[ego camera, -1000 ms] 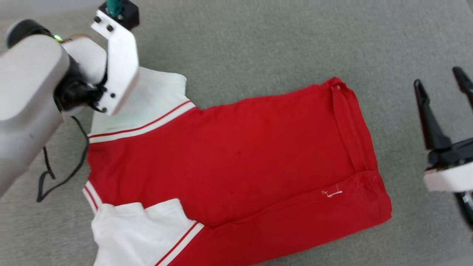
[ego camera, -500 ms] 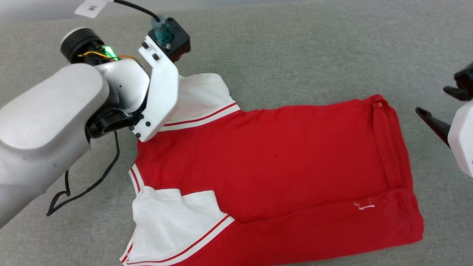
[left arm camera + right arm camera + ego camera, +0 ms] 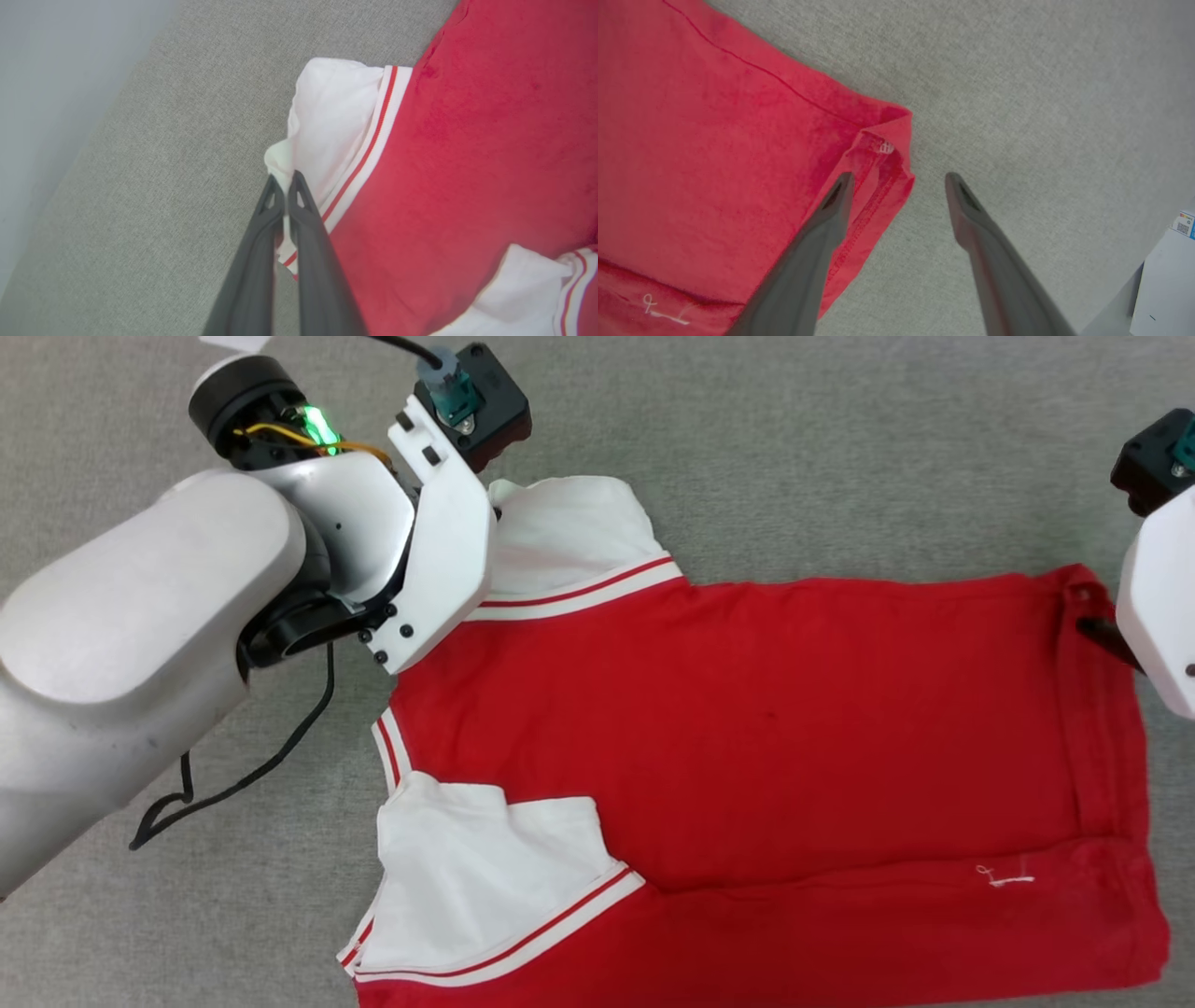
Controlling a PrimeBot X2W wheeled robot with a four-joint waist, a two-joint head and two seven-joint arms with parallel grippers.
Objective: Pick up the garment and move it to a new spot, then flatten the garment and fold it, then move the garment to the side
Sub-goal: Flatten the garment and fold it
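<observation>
Left gripper (image 3: 285, 181) pinches the garment (image 3: 747, 709) by its far sleeve (image 3: 327, 116). Right gripper (image 3: 899, 179), fingers (image 3: 826, 219) apart, straddles the hem corner (image 3: 887, 154). That thin pinch could slip.

garment (image 3: 766, 709): plain red was seen on the body, and a small white stitch mark near the hem.
sleeves (image 3: 485, 887): white, bordered by red-and-white stripe trim (image 3: 579, 593).
surface (image 3: 794, 448): grey, with a fine woven texture.
left gripper (image 3: 284, 179), right gripper (image 3: 899, 177): dark grey fingers were seen.
left forearm (image 3: 140, 616): silver-white shell was seen, lit by a green light (image 3: 317, 427).
cable (image 3: 329, 677): black.
</observation>
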